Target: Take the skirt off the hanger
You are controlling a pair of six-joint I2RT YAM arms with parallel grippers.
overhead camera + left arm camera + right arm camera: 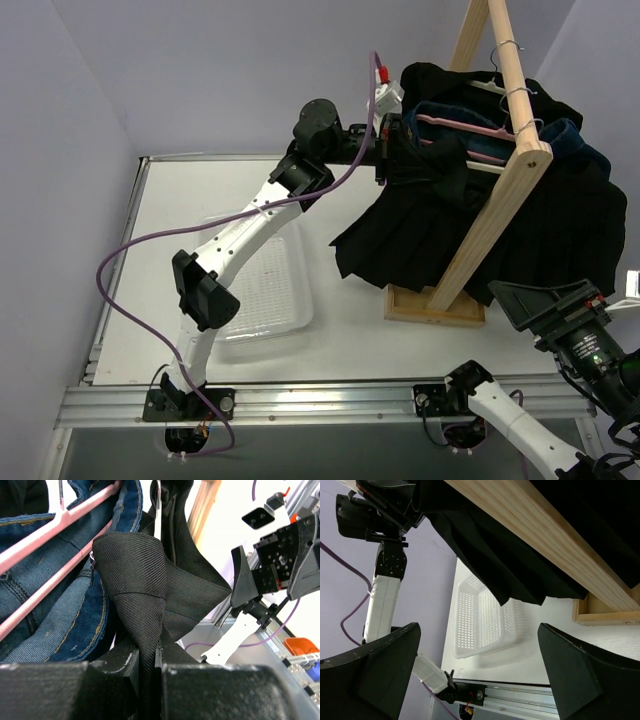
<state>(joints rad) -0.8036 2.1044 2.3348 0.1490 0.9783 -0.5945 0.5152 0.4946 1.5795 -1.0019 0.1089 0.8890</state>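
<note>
Black skirt (135, 570) x1 | cream hanger (486, 167) x1 | L gripper (150, 652) pinching skirt | R gripper (477, 635) spread

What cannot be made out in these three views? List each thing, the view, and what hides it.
How the skirt attaches to the hanger: top view, wooden rack and other garments cover it.
Skirt waistband: right wrist view, the rack blocks it.
Elbow of right arm: top view, cut off at bottom edge.

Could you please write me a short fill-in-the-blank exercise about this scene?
The left gripper is ___ on the black pleated fabric skirt.
The right gripper is wide ___.
The blue denim garment hangs on the ___ plastic hanger.
The white perforated plastic basket lies under the ___ arm.
Missing words: shut, open, pink, left.
</note>
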